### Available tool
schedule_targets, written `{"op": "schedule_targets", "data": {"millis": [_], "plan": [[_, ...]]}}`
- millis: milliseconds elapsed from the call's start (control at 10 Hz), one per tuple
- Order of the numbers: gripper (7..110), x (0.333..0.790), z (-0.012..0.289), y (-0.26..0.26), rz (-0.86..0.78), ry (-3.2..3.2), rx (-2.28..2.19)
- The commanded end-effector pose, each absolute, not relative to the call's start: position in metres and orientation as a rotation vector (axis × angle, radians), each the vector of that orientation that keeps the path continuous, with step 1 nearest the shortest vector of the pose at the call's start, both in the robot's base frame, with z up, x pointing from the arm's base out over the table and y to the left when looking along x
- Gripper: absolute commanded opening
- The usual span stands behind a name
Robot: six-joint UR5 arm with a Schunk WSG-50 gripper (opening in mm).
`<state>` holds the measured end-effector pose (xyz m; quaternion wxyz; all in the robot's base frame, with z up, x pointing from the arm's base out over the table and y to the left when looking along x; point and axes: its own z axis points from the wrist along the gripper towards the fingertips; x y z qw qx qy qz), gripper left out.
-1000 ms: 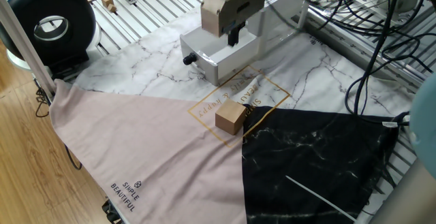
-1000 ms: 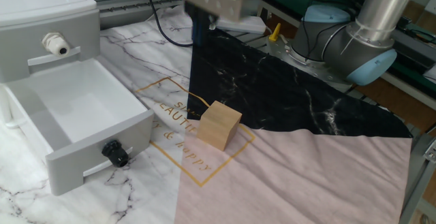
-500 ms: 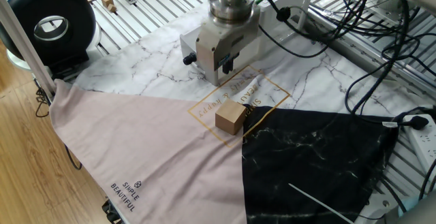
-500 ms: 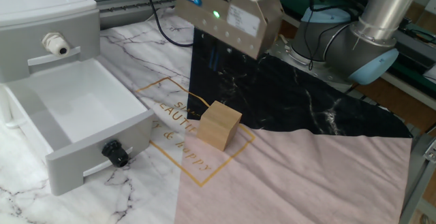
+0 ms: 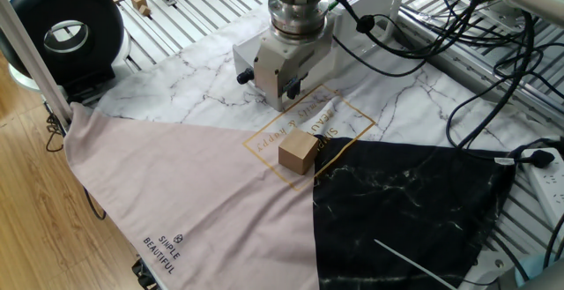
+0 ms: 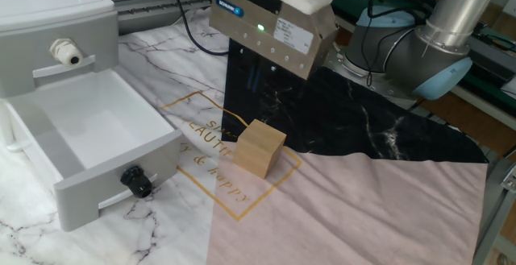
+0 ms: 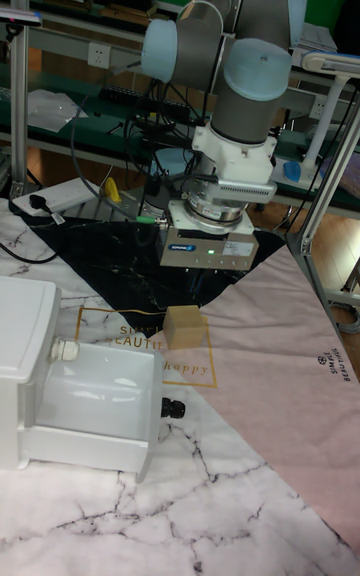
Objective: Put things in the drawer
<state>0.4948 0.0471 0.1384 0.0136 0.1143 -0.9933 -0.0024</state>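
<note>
- Your gripper point(image 6: 256, 78) hangs above the mat, up and behind the cube point(image 6: 260, 148), not touching it. Its dark fingers point(image 6: 252, 76) show only partly under the body, so you cannot tell how wide they stand; nothing sits between them.
- The cube rests upright on the mat, on the gold printed frame point(image 5: 310, 131) where the marble, pink and black panels meet, with bare cloth on every side.
- The drawer point(image 6: 97, 148) is pulled out of the white cabinet point(image 7: 28, 361), open on top with its white inside showing, black knob point(image 6: 136, 182) facing the front. The cube lies just beside its knob end, apart from it.
- The pink cloth point(image 5: 176, 193) reaches the table's near edge, and the black panel point(image 5: 414, 211) runs to the far side.
- Cables point(image 5: 441, 26) crowd the slatted metal table point(image 5: 189, 8) behind the mat, and a black round device point(image 5: 63, 33) stands at one corner.
</note>
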Motion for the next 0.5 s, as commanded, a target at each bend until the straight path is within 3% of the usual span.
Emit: {"op": "schedule_targets", "data": {"millis": [0, 300, 400], "plan": [[7, 0.492, 0.139, 0.067, -0.130, -3.070, 0.543], [7, 0.520, 0.140, 0.065, -0.082, -3.148, 0.735], [44, 0.526, 0.140, 0.068, -0.091, -3.163, 0.785]]}}
